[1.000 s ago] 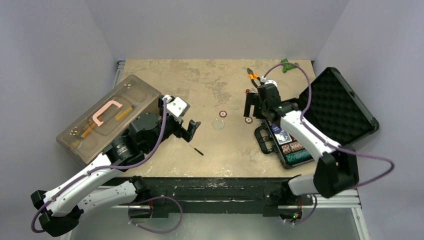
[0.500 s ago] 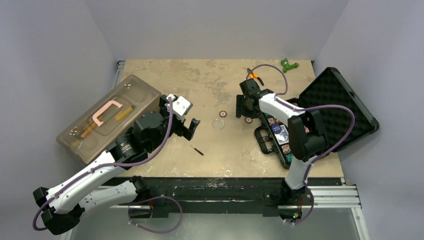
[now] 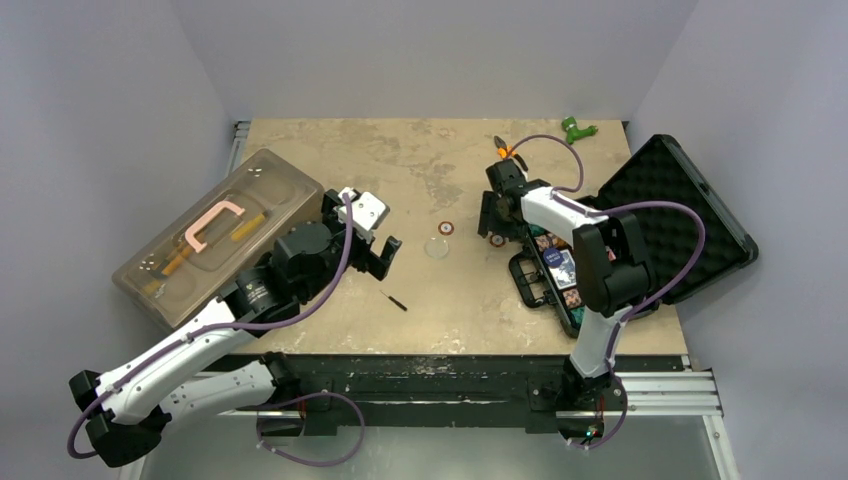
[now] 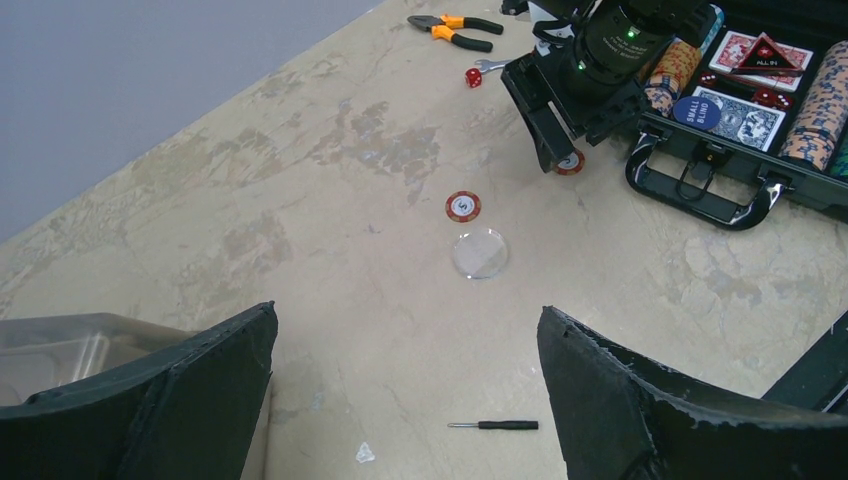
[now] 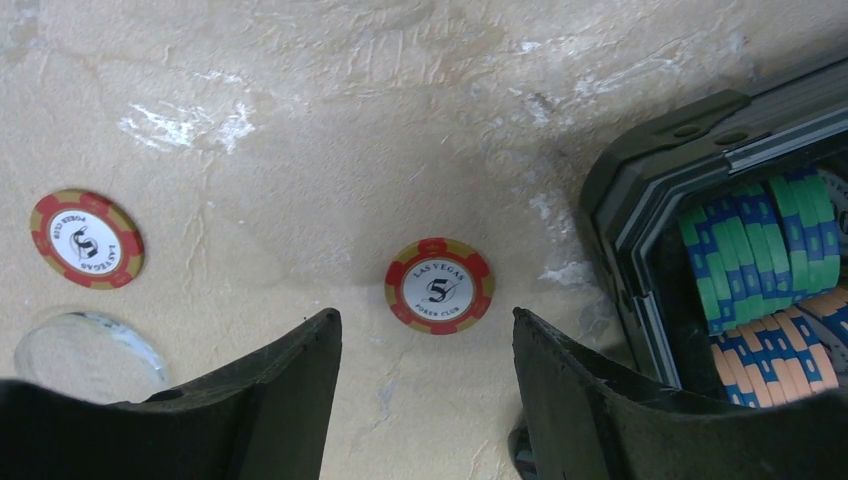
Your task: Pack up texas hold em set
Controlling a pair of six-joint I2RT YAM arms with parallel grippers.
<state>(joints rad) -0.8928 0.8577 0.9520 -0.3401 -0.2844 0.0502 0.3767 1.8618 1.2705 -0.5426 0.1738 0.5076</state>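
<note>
The black case (image 3: 662,210) lies open at the right, its foam lid folded back and its tray (image 3: 563,282) holding striped chips and card decks. Two red chips lie on the table: one (image 3: 446,228) mid-table, one (image 3: 497,240) by the case's corner. My right gripper (image 3: 491,222) is open and empty just above that second chip (image 5: 439,286), which lies just ahead of the fingertips, midway across the gap of the right gripper (image 5: 425,325). A clear round button (image 3: 437,247) lies beside the first chip (image 5: 87,239). My left gripper (image 3: 385,255) is open and empty over bare table (image 4: 405,320).
A translucent brown toolbox (image 3: 215,235) with a pink handle sits at the left. A small black screwdriver (image 3: 393,298) lies near the left gripper. Orange-handled pliers (image 3: 503,150), a red die (image 4: 473,77) and a green object (image 3: 575,128) lie at the back. The case's handle (image 4: 700,195) faces the table's middle.
My right arm has swung round over the case and its gripper has settled lower over the chip by the case corner. My left gripper has barely moved.
</note>
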